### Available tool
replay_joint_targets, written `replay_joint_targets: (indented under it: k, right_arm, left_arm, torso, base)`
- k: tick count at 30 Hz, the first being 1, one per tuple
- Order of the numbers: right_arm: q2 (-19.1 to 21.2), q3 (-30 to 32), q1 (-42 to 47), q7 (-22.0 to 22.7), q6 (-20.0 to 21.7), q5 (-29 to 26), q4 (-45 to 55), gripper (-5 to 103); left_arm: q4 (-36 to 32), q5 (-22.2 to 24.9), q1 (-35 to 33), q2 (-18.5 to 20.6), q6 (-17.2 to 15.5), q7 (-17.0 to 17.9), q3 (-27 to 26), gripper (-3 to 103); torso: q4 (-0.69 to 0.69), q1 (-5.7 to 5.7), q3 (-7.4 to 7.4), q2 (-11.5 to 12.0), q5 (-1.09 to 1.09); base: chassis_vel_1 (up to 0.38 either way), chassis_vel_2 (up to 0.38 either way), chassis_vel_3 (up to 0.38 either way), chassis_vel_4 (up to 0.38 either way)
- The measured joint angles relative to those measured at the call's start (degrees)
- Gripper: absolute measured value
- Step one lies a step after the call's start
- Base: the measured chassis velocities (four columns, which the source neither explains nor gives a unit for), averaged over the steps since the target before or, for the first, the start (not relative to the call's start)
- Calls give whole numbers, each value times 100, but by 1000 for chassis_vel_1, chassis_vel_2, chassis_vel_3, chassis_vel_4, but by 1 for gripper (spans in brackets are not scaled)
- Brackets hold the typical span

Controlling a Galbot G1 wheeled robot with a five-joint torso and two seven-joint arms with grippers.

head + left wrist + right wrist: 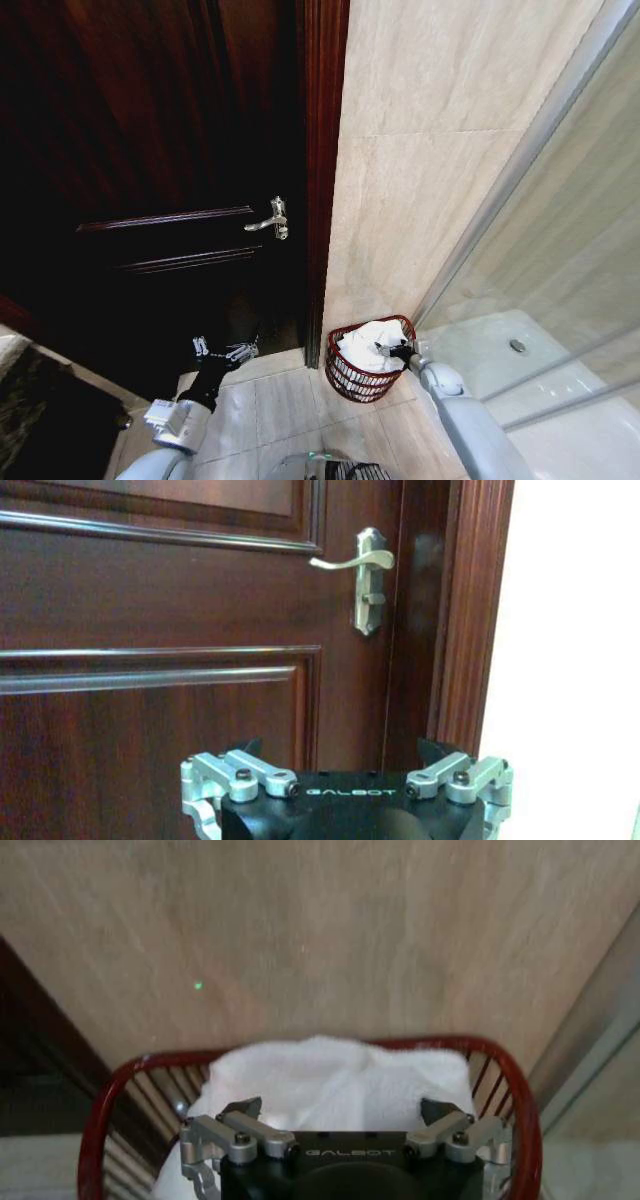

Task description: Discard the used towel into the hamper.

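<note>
The hamper (352, 386), a small reddish-brown wire basket, stands on the floor against the tiled wall beside the door frame. A white towel (364, 344) lies bunched inside it and rises above the rim. My right gripper (396, 351) hovers at the hamper's right rim, open. In the right wrist view its jaws stand wide apart just over the towel (330, 1072), with nothing between them, and the hamper's red rim (106, 1092) curves around. My left gripper (225, 351) hangs low in front of the dark door, open and empty (340, 748).
A dark wooden door with a metal lever handle (272, 220) (365, 562) is shut on the left. A glass shower screen (560, 250) runs along the right, close to the hamper. A dark stone counter stands at the lower left.
</note>
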State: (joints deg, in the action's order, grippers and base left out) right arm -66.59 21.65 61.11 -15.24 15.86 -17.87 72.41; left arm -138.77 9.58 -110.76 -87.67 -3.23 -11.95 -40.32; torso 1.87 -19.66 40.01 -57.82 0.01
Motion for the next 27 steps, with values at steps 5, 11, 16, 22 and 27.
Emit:
replay_joint_targets:
  k: [5,11,16,22,27]
  right_arm:
    - [-220,-76,-483,-102,-186,-11,-860,100]
    - [-813,-251,-1142,-188,-479,14,-2022,100]
    - [-1254,-201,-1700,-303,-893,85,-3143,100]
    - [-1603,-57,-2293,-291,-1192,280,-4585,100]
    - [-1648,16,-2396,-258,-1197,327,-5060,100]
  left_arm:
    - [0,0,0,-1,0,0,0,100]
    - [0,0,0,-1,0,0,0,100]
    - [0,0,0,-1,0,0,0,100]
    - [0,0,0,-1,0,0,0,100]
    - [0,0,0,-1,0,0,0,100]
  torso:
    - [2,-8,8,-12,3]
    - [2,-14,16,-28,0]
    - [1,-18,20,-37,-4]
    - [2,-22,24,-45,-2]
    - [2,-24,26,-51,-2]
  base:
    - [0,0,0,0]
    - [0,0,0,0]
    - [0,0,0,0]
    - [0,0,0,0]
    - [0,0,0,0]
